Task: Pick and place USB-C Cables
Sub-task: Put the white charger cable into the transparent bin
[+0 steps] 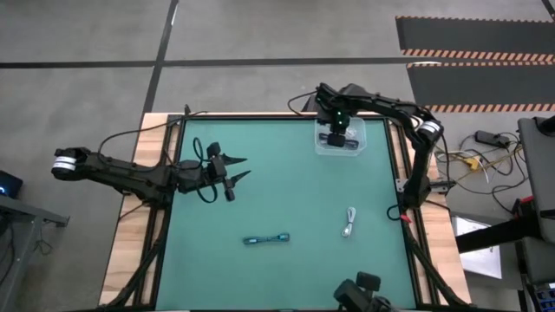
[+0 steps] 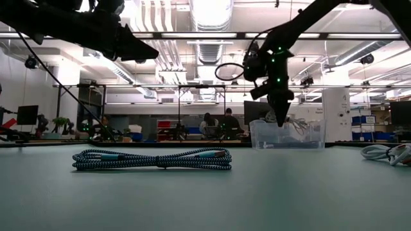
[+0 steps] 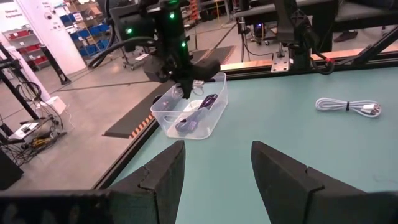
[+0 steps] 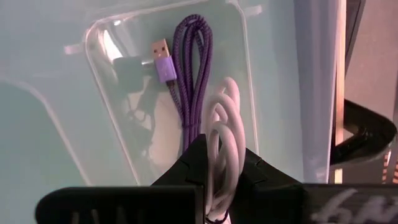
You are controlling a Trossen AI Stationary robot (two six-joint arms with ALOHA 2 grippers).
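Observation:
My right gripper [image 1: 340,139] hangs over a clear plastic bin [image 1: 360,126] at the table's far right, shut on a white coiled cable [image 4: 222,109]. In the bin lie a dark purple braided cable [image 4: 189,74] with a pale metal plug and something dark [image 4: 132,71] beside it. A teal-blue bundled cable [image 1: 265,238] lies flat near the table's middle front. Another white-grey bundle [image 1: 349,222] lies to its right. My left gripper [image 1: 244,167] waits open over the table's left part, away from all of them. My right gripper pinches the white cable's coil [image 4: 219,158] between its two fingers, coming from above and pointing down into the bin. The coil's loops [image 4: 225,93] reach past the fingertips toward the bin's floor. I cannot tell whether they rest on it.
The bin's wall [image 2: 302,138] stands upright on the far right of the green mat; in the low view the right gripper [image 2: 280,115] is at its rim. The mat between the left gripper [image 3: 214,162] and the bin [image 3: 186,132] is bare. Wooden borders frame the mat.

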